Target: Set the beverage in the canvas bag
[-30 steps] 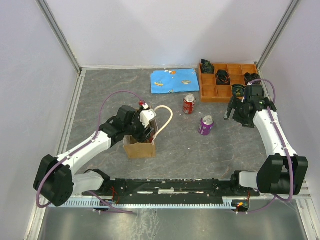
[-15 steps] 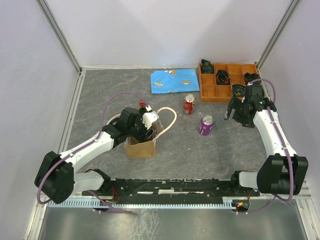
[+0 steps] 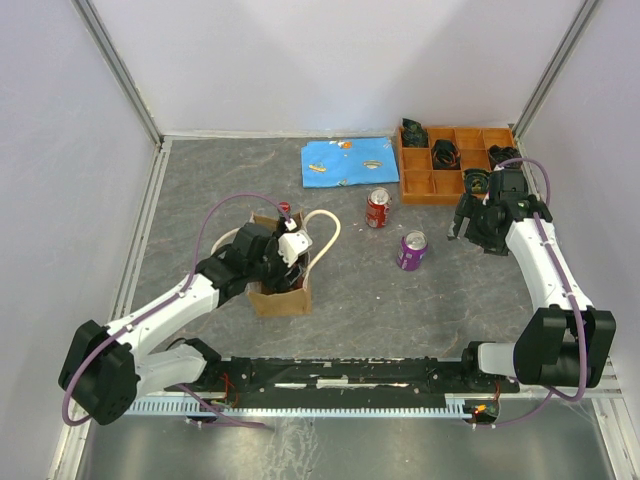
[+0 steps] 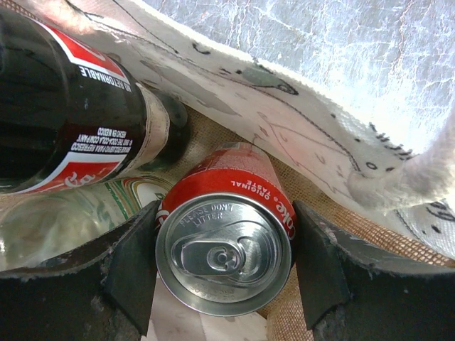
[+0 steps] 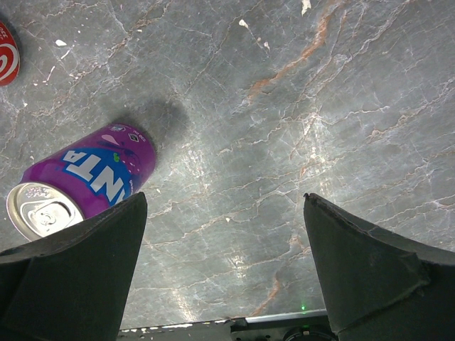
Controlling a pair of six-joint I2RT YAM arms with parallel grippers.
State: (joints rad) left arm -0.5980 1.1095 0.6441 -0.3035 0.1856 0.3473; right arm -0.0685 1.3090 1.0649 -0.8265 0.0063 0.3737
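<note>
The tan canvas bag [image 3: 280, 298] stands upright left of centre, its cream handle [image 3: 322, 232] looping to the right. My left gripper [image 3: 288, 252] reaches down into the bag's mouth and is shut on a red cola can [image 4: 224, 241]; both fingers [image 4: 131, 266] press its sides. In the left wrist view the can sits inside the bag [image 4: 284, 121] beside a dark cola bottle [image 4: 71, 114]. My right gripper [image 3: 468, 224] is open and empty above the table, right of a purple can [image 3: 412, 250], which also shows in the right wrist view [image 5: 78, 185].
A second red can [image 3: 378, 208] stands behind the purple one. A blue cloth [image 3: 350, 162] lies at the back. An orange compartment tray [image 3: 420, 185] with dark items sits at the back right. A green-labelled container [image 4: 92, 213] lies in the bag.
</note>
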